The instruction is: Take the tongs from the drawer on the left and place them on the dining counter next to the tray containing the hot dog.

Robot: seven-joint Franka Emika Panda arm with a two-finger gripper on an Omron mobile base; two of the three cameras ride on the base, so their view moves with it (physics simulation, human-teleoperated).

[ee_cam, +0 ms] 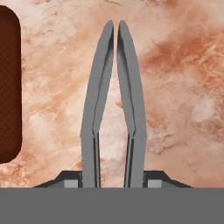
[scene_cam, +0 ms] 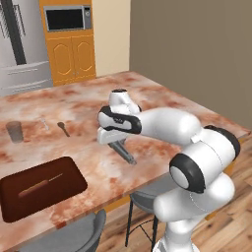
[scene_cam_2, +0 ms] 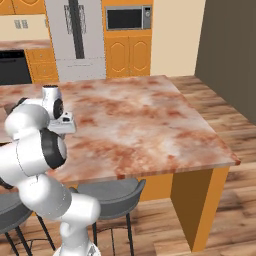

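Grey metal tongs [ee_cam: 113, 105] hang above the marble dining counter [scene_cam: 147, 98], arms pinched w/ tips nearly meeting, angled down just right of the dark brown tray [scene_cam: 42, 189], thin tan hot dog [scene_cam: 33, 188] lying inside.

both base views look down across the dining counter [scene_cam: 162, 98]; hand view hovers close above it.

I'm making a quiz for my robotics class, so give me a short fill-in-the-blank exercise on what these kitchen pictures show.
1. The gripper is shut on the ____.
2. The hot dog lies on a dark brown ____.
3. The tongs hang over the dining ____, beside the tray.
4. The tips of the tongs are almost ____.

Missing words: tongs; tray; counter; touching
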